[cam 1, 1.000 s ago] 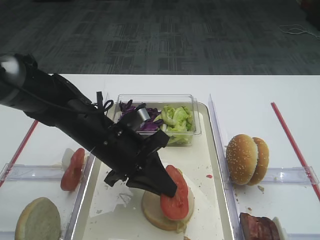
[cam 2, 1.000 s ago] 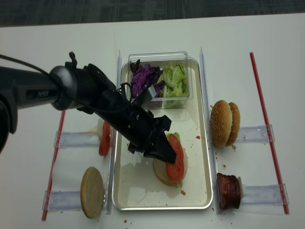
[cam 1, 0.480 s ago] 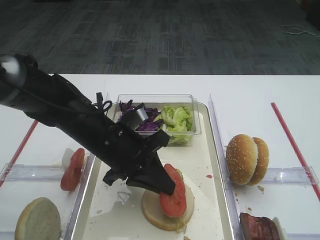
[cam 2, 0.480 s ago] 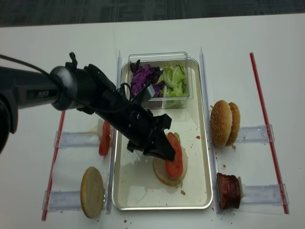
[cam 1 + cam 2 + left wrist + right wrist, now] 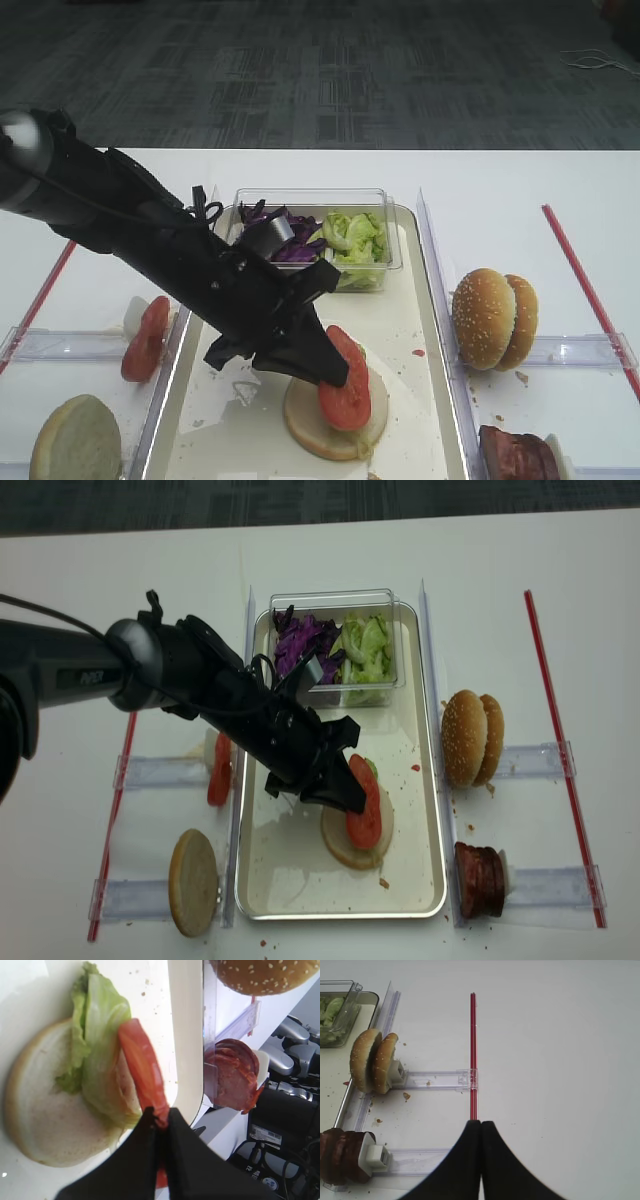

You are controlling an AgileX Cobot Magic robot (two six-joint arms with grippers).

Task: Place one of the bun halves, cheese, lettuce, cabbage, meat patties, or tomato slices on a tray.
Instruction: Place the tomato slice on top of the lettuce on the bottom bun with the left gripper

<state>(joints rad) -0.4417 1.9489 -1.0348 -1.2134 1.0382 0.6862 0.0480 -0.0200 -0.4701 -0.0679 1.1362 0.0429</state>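
A clear plastic tub (image 5: 312,200) sits beyond the left claw. Red straws (image 5: 546,685) lie on the white tabletop (image 5: 500,570), well right of it.

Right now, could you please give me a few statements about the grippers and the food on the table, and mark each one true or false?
1. The left gripper is shut on a tomato slice. True.
2. The slice is held over a bare tray floor. False: it is above a bun half with a lettuce leaf on it, inside the tray.
3. The right gripper holds a meat patty. False: it is shut on nothing, over the white table.
4. The clear tub holds purple cabbage and green lettuce. True.
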